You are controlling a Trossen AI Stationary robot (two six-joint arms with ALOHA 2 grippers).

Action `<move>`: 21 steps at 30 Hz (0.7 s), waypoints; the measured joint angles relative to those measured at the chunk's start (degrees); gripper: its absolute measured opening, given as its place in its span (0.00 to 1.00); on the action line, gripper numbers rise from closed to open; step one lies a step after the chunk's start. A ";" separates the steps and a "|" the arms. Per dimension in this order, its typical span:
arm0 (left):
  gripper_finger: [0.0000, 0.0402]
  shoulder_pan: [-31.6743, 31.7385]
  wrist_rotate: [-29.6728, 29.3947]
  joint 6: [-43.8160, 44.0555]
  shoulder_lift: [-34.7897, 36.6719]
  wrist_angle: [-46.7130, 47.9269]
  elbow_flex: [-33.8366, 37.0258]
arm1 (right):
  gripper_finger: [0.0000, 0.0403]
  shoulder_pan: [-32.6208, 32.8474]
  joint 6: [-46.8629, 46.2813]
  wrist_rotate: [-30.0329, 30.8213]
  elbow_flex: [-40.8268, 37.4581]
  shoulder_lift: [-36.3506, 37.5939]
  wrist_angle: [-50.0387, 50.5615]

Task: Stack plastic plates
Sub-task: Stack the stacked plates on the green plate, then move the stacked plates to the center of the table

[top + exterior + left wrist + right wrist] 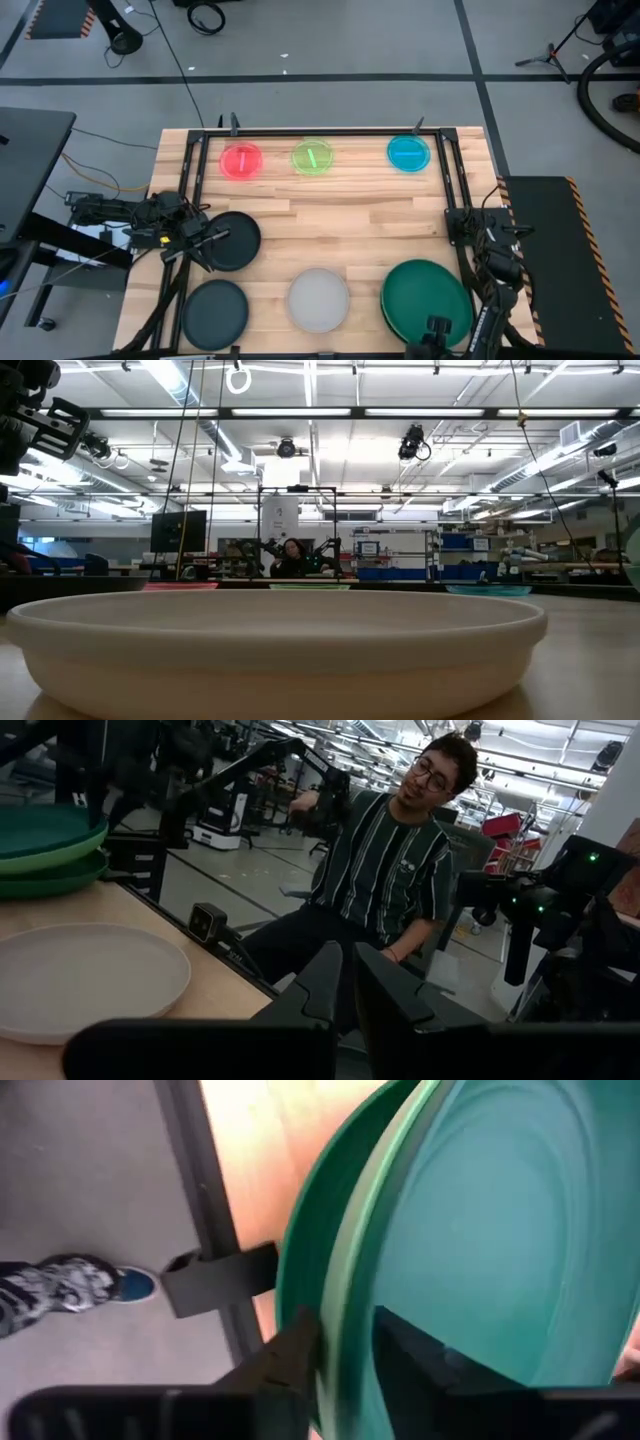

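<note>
Three small translucent plates lie along the far edge: red (241,161), yellow-green (312,158), blue (408,153). Two black plates (236,240) (215,312) lie flat at the left. The pale grey plate (319,300) lies at the near middle and fills the low view (280,650). The large green plates (425,300) are stacked at the near right. My left gripper (212,240) (350,995) hangs over the upper black plate's left rim, pointing level, its fingers close together with nothing showing between them. My right gripper (345,1355) (437,328) is at the green stack's near rim. My right gripper is on the near rim (345,1295) of the green stack. One finger (290,1355) is outside the rim and the other (420,1350) is over the plate's inner face. It comes from the near side, slanting down. Whether it has one plate or two does not show.
Black frame rails (190,200) run along the table's left, far and right sides. A seated person (400,870) is beyond the table's near edge, and a small camera (207,920) sits on that edge. Bare wood lies in the table's middle (340,220).
</note>
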State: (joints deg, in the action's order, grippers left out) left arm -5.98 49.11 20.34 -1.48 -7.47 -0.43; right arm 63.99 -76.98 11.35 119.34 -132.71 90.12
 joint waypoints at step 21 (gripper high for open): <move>0.10 0.01 0.01 -0.01 0.00 0.01 0.02 | 0.55 -2.02 -2.76 -0.18 -4.23 -0.23 -5.46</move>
State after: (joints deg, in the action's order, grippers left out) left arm -5.97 49.12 20.33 -1.48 -7.46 -0.40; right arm 61.97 -79.75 11.17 115.11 -132.94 84.66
